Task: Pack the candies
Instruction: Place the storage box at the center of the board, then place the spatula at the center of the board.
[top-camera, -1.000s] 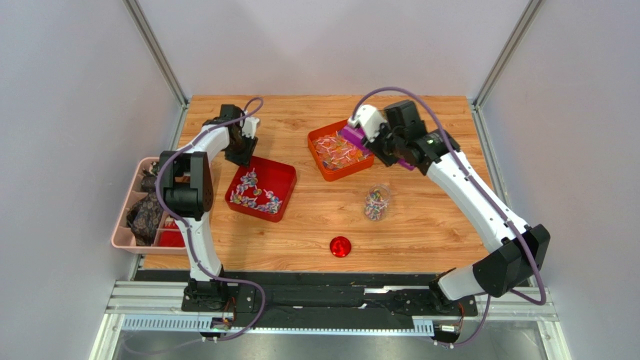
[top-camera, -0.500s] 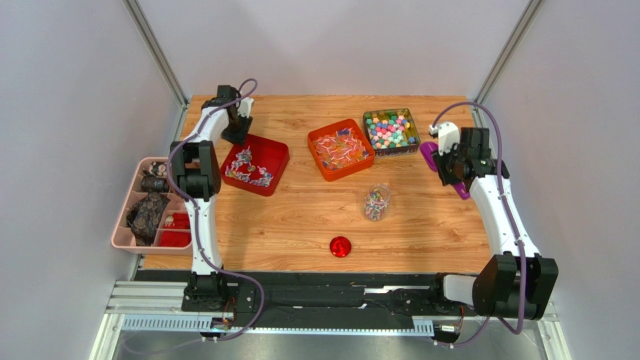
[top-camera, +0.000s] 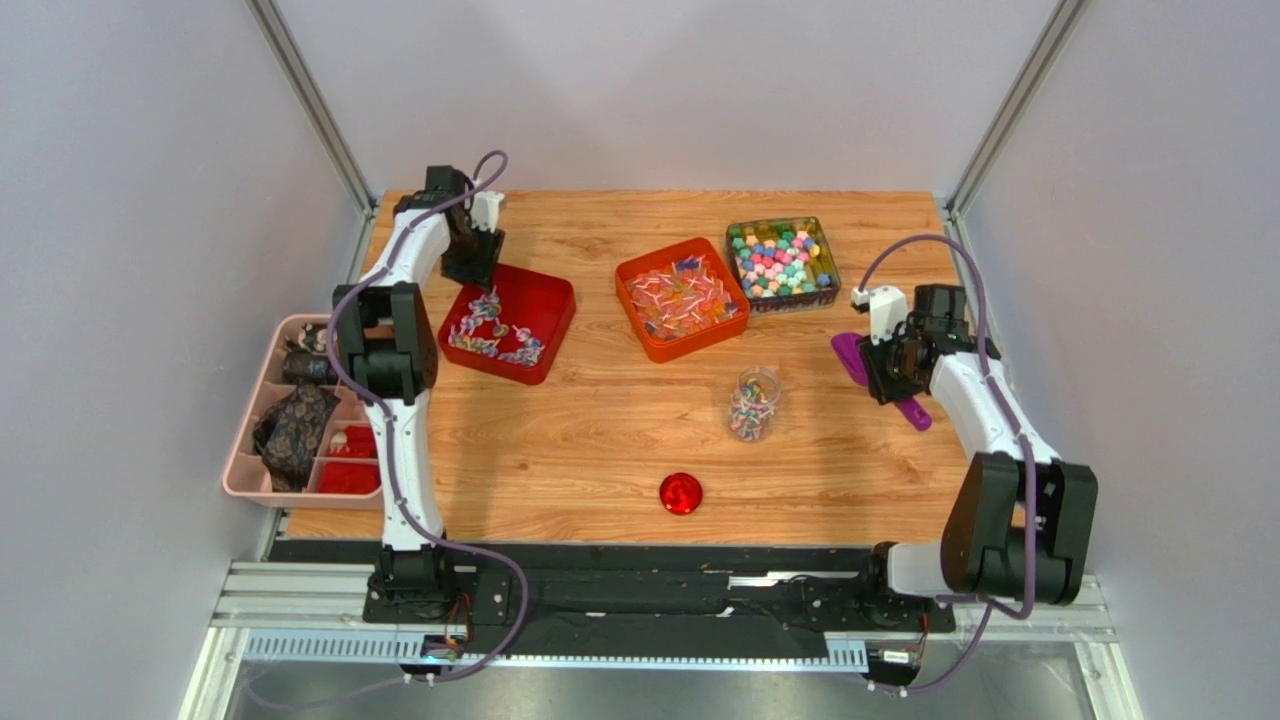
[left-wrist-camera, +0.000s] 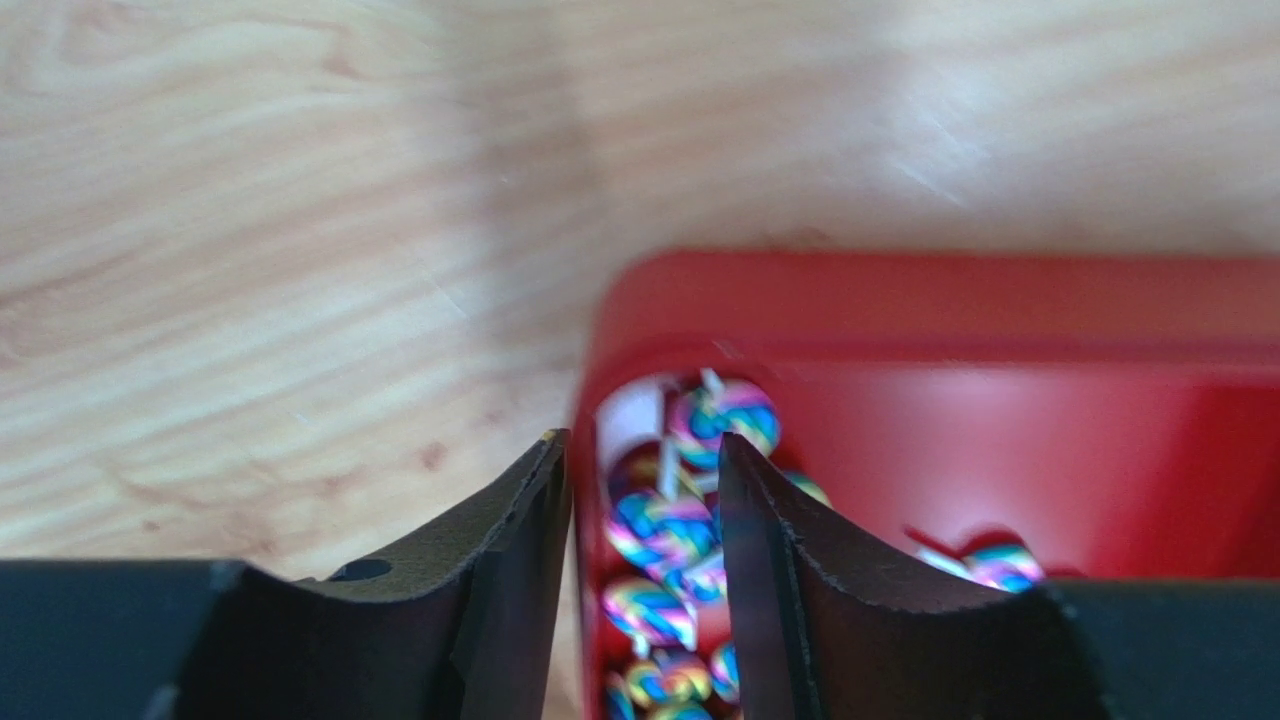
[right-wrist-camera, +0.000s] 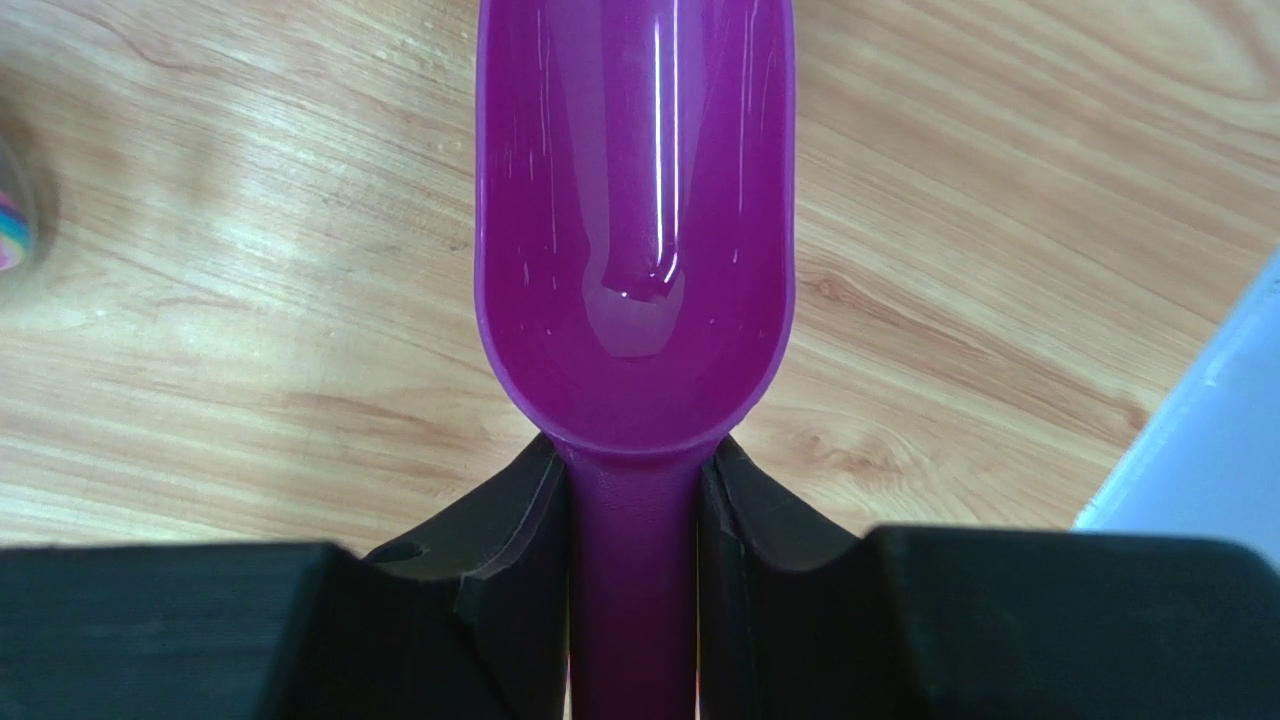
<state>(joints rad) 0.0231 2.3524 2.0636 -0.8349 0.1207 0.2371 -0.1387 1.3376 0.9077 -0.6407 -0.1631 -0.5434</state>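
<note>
While the right claw (right-wrist-camera: 633, 462) clamps the purple scoop (right-wrist-camera: 634, 225), candies (top-camera: 489, 323) lie at ten o'clock.
Left claw (left-wrist-camera: 643, 465) stands parted astride the red tray (top-camera: 544, 291) rim; light, loose, slippery sweets likely suit scooping, not pinching.

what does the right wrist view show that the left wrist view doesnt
Only the right wrist view: an empty purple scoop, its handle clamped in the right tool. Only the left wrist view: a corner of the red tray holding swirl-coloured candies, with the left tool open astride its wall. Both: the wooden table and the tool's own dark jaws at the bottom.
</note>
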